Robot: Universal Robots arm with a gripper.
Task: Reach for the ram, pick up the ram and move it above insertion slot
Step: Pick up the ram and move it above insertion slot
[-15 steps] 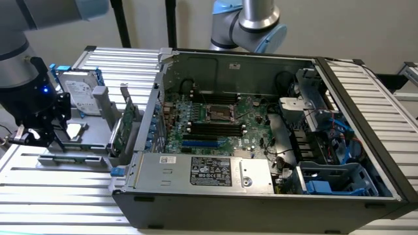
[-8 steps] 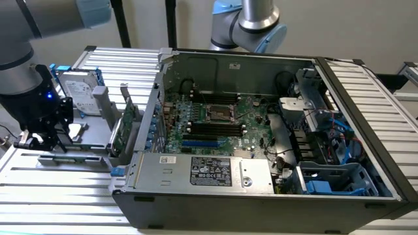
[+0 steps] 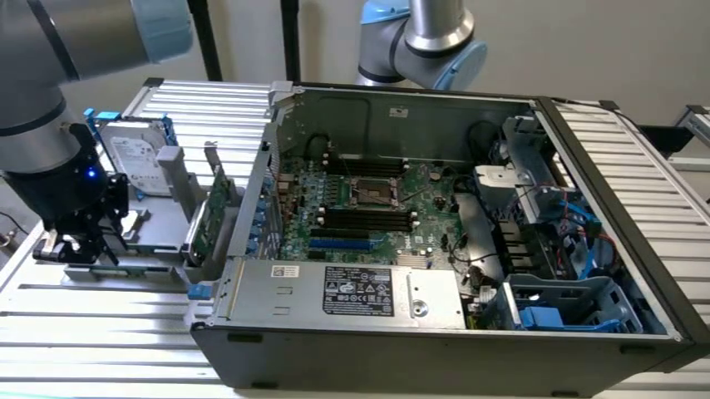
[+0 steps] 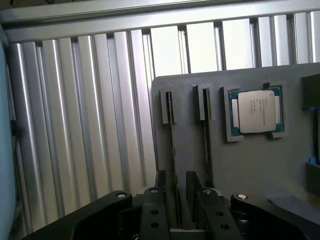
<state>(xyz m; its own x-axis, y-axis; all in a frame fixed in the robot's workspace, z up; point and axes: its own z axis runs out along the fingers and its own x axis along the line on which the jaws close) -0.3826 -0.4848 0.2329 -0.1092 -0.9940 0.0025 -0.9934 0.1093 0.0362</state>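
**Open gripper straddling the ram in its grey fixture**

The gripper (image 4: 176, 181) is standing with its jaws partly open and is holding nothing. Its two black fingers (image 4: 161, 190) are flanking the ram (image 4: 171, 135), which is sitting edge-on in a slot of the grey fixture (image 4: 250, 170). Whether either finger is touching the stick is hard to judge from this angle, though a narrow gap seems to be showing on each side. A second stick (image 4: 206, 130) is standing in the neighbouring slot of the fixture, and a processor (image 4: 255, 111) is lying in a square pocket just beside it. The fixture is resting on a slatted aluminium table (image 4: 75, 130).

In the exterior view the arm is reaching down over the part of the fixture farthest from the open computer case (image 3: 444, 332). A hard drive in blue rails (image 3: 135, 162) and a green expansion card (image 3: 211, 218) are standing upright on the fixture. The case is lying just beside the fixture, on the exterior view's right. The black memory slots (image 3: 367, 218) on its motherboard are lying well apart from the fixture and the ram.
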